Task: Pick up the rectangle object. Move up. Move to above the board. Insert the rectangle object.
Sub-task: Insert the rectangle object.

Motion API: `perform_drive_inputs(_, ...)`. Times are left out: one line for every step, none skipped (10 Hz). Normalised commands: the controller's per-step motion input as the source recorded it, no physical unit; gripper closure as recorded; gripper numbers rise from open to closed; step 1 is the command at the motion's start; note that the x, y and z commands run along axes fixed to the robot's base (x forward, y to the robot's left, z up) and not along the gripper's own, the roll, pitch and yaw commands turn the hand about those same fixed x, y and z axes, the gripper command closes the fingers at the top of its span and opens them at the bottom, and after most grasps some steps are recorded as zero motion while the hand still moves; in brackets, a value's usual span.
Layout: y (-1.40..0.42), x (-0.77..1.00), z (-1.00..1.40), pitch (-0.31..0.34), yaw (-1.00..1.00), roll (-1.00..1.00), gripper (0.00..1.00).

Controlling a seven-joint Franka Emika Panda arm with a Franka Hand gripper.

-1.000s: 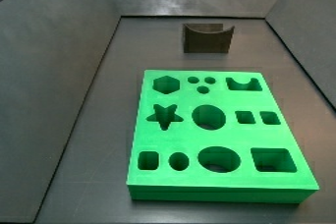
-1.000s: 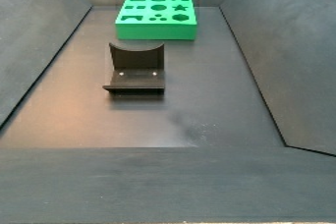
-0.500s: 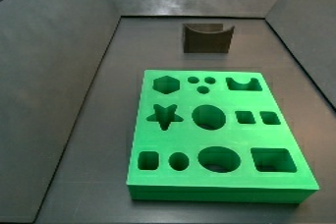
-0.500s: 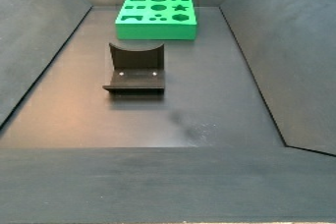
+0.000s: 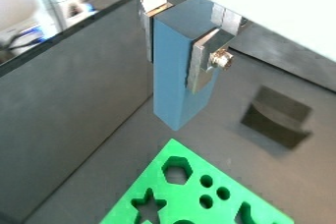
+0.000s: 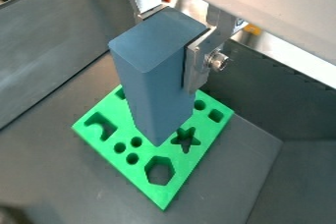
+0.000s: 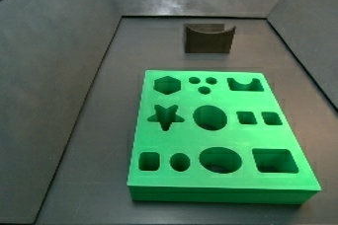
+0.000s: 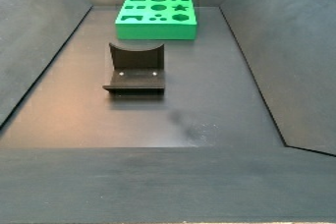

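The gripper (image 6: 168, 29) is seen only in both wrist views, raised high, its silver fingers (image 5: 203, 59) clamped on the rectangle object (image 6: 155, 81).

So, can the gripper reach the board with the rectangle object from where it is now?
Probably yes. The gripper is shut on the rectangle object and hangs high above the board, out of both side views. Nothing shows between them; the fixture stands apart on the floor.

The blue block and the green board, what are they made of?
The rectangle object, clamped in the gripper, looks like matte plastic: smooth, evenly coloured faces. The board seems plastic too, perhaps printed or moulded: uniform bright green, crisp holes. Neither is certain.
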Motion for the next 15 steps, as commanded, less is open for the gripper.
perform_drive_inputs(0.0,0.0,-0.07,-0.077,-1.0,0.0,1.0)
perform_drive_inputs(0.0,0.0,-0.08,-0.086,-1.0,0.0,1.0)
perform_drive_inputs(0.0,0.0,-0.09,-0.084,-1.0,0.0,1.0)
perform_drive_inputs(0.0,0.0,-0.08,-0.077,-1.0,0.0,1.0)
perform_drive_inputs(0.0,0.0,-0.15,-0.123,-1.0,-0.02,1.0)
perform_drive_inputs(0.0,0.0,-0.15,-0.127,-1.0,-0.04,1.0)
perform_drive_inputs(0.0,0.0,-0.15,-0.127,-1.0,-0.04,1.0)
perform_drive_inputs(0.0,0.0,-0.17,-0.126,-1.0,-0.05,1.0)
perform_drive_inputs(0.0,0.0,-0.22,-0.133,-1.0,-0.07,1.0)
perform_drive_inputs(0.0,0.0,-0.24,-0.136,-1.0,-0.08,1.0)
perform_drive_inputs(-0.02,0.0,-0.27,-0.136,-1.0,-0.1,1.0)
perform_drive_inputs(-0.02,0.0,-0.27,-0.133,-1.0,-0.1,1.0)
perform_drive_inputs(-0.02,0.0,-0.27,-0.126,-1.0,-0.09,1.0)
perform_drive_inputs(-0.09,0.0,-0.33,-0.104,-0.98,-0.05,1.0)
perform_drive_inputs(-0.13,0.0,-0.34,-0.076,-0.97,-0.02,1.0)
